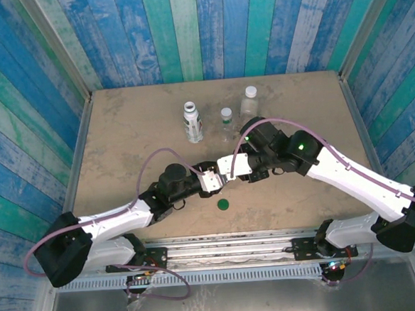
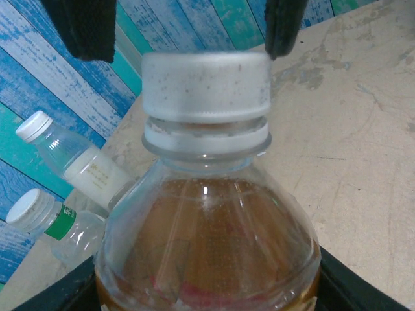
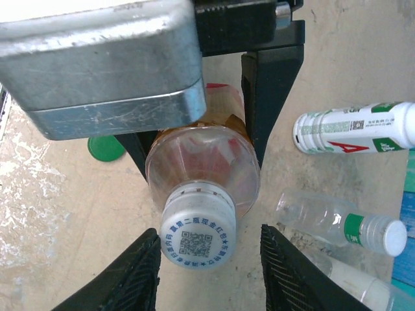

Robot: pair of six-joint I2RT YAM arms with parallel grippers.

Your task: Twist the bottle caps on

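Over the tan table (image 3: 52,214) the left gripper (image 1: 222,177) clamped the amber bottle (image 3: 201,162) by its thin, probably squashy and slippery body, while the right gripper (image 3: 209,236) stood open astride the light, stiff cap (image 3: 196,225), best pinched by its rim

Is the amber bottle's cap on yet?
On: pale grey plastic cap covers the neck of the amber-liquid plastic bottle. Tightness: cannot tell.
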